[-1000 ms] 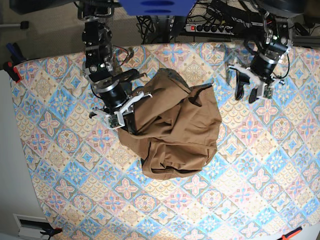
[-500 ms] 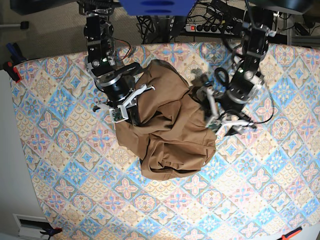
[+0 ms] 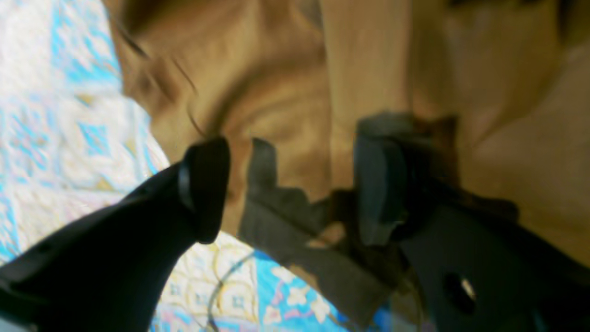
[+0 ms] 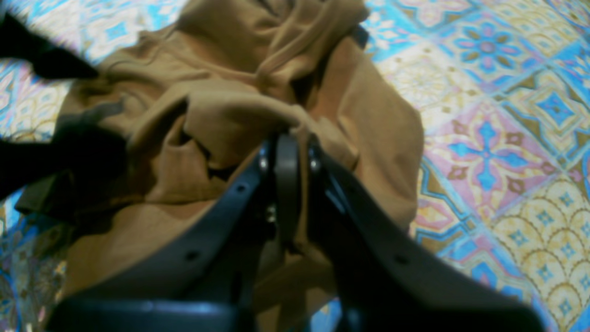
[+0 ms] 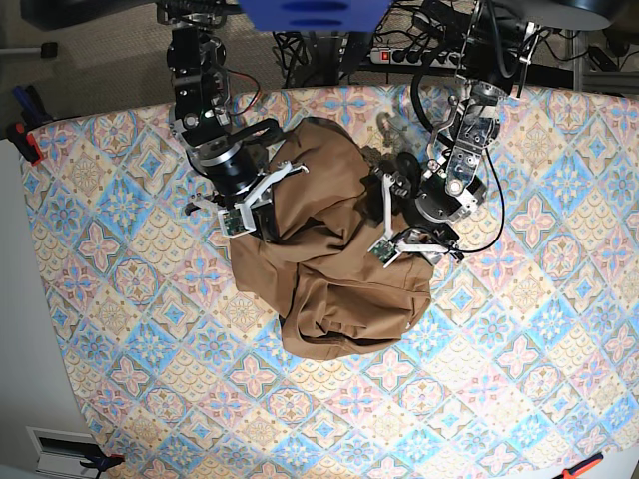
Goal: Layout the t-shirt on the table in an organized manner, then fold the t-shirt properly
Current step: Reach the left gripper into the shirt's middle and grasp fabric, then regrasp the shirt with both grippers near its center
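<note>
The tan-brown t-shirt (image 5: 334, 269) lies crumpled in a heap on the patterned table (image 5: 519, 349). My right gripper (image 5: 252, 215), at the heap's left edge, is shut on a fold of the shirt; in the right wrist view the closed fingers (image 4: 286, 152) pinch bunched fabric (image 4: 221, 110). My left gripper (image 5: 391, 222) is at the heap's right edge with its jaws open. In the blurred left wrist view it (image 3: 290, 184) straddles the shirt (image 3: 286, 92), with tablecloth (image 3: 69, 115) to the left. No collar or tag can be made out.
A power strip (image 5: 419, 55) and cables lie behind the table's far edge. Clamps sit at the left edge (image 5: 25, 140) and the front right corner (image 5: 579, 467). A white surface (image 5: 20, 329) borders the table on the left.
My left arm has swung from the back right of the table onto the shirt's right edge, jaws open. My right gripper has drawn its fold slightly toward the back.
</note>
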Available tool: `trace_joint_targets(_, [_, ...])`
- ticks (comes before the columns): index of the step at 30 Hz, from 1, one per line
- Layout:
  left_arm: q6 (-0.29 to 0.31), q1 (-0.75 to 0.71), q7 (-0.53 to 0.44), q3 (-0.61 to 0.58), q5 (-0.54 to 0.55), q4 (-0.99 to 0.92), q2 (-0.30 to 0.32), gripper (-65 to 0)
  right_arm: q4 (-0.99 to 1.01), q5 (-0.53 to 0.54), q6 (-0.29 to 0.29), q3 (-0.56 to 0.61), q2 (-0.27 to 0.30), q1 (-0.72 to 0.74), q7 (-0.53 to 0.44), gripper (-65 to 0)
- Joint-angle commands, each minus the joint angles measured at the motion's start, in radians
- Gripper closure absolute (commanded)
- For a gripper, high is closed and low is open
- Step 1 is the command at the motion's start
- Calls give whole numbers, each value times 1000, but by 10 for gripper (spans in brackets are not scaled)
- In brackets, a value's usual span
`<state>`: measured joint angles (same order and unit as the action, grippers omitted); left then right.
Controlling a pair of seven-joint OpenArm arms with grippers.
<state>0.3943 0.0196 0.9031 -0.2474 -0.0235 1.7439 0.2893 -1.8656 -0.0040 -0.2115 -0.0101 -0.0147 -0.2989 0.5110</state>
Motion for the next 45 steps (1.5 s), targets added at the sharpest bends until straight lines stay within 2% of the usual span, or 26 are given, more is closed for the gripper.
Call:
trace_joint_targets(1, [-2,19,-20,1,13,12,-2,-401,-21,9,-4,0,-3,10,-30,0])
trace_joint_targets(4, [-1,24,-20,1,15,-20,-23,-391,-21,9,-4,0,-3,10,-30,0])
trace_joint_targets(6, [-1,24,-20,1,13,-48,-29,-341,-21,9,-4,0,-3,10,-30,0])
trace_joint_targets(8, [4,36,-20,-7,17,-77,-32,-228,-21,9,-4,0,-3,10,-30,0])
trace_joint_targets(11, [51,47,-20,-31,13,-120,-48,-28,-21,9,-4,0,-3,10,-30,0])
trace_joint_targets(12, [56,47,-20,-31,12,-123,-57,0,-21,9,-4,0,-3,10,-30,0])
trace_joint_targets(17, [56,44,-20,-31,9,-86,-72,0,-21,9,-4,0,-3,10,-30,0])
trace_joint_targets(20, [55,38,-14,-13,12,32,-72,0,-21,9,-4,-6,-3,11,-30,0])
trace_joint_targets(23, [55,24,-12,61,15,169,-81,0,-21,9,-4,-8,-3,11,-30,0])
trace_joint_targets(26, [55,24,-12,144,6,258,-120,0,-21,9,-4,-9,-3,13,-30,0])
trace_joint_targets(30, [55,67,-11,204,6,282,-129,0,-19,9,-4,-14,-1,16,-30,0])
trace_joint_targets(34, [55,124,-9,306,9,287,-129,0,-18,9,-4,-95,0,19,-27,0])
trace_joint_targets(36, [55,171,34,348,7,287,-126,0,-18,9,-4,-133,0,19,7,0])
trace_joint_targets(38, [56,224,96,391,9,287,-121,0,-18,9,-4,-164,0,22,84,0])
trace_joint_targets(42, [68,296,225,469,9,288,-114,0,-18,9,-4,-218,0,140,232,0])
trace_joint_targets(45, [114,274,261,472,9,296,-71,0,-19,9,-7,-215,0,243,354,0])
